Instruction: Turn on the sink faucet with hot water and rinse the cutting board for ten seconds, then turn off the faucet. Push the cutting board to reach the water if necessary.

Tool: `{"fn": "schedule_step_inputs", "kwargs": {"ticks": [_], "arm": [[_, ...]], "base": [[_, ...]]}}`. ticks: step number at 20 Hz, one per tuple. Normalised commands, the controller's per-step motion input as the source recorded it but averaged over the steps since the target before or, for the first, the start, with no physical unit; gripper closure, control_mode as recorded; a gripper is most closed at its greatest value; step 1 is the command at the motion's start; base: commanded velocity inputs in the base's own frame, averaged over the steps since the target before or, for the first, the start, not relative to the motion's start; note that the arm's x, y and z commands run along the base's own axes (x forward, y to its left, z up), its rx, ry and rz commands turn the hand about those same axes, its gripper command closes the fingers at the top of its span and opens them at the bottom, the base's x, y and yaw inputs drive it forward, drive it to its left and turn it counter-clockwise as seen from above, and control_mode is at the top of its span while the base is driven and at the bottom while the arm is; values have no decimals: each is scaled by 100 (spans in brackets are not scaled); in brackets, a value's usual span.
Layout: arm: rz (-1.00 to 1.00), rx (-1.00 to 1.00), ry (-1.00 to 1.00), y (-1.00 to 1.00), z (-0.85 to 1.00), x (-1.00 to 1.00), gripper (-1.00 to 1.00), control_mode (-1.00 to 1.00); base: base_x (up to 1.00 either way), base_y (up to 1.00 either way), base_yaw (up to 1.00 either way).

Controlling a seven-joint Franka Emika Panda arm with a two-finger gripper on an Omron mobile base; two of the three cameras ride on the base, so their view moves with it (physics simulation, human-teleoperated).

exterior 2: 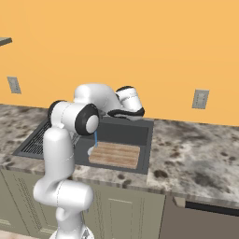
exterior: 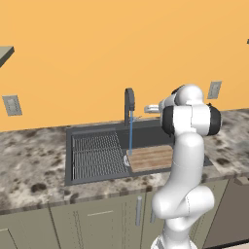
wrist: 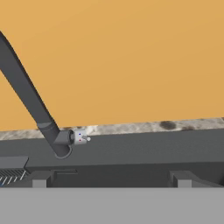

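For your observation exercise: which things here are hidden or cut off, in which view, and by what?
- Cutting board: right end behind the arm, left base view.
- Sink faucet: mostly behind the arm, right base view; spout top cut by the hand view's edge.
- Water: upper stream behind the arm's elbow, right base view.

The sink is set in the counter, in front of the wall. The sink faucet stands at the basin's 12 o'clock edge, its lever at 3 o'clock of its base in the hand view. The water falls straight down from the spout onto the 9 o'clock end of the cutting board, which lies in the basin toward 3 o'clock. The drying rack lies in the basin at 9 o'clock of the board. Cabinets sit below the counter
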Motion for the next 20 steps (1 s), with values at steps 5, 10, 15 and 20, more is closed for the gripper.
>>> {"fn": "schedule_step_inputs", "kwargs": {"ticks": [5, 10, 15, 20], "arm": [[0, 0, 0, 0, 0, 0, -100, -100], [0, 0, 0, 0, 0, 0, -100, -100], [0, 0, 0, 0, 0, 0, -100, -100], [0, 0, 0, 0, 0, 0, -100, -100]], "base": [[0, 0, 0], [0, 0, 0], [0, 0, 0], [0, 0, 0]]}}
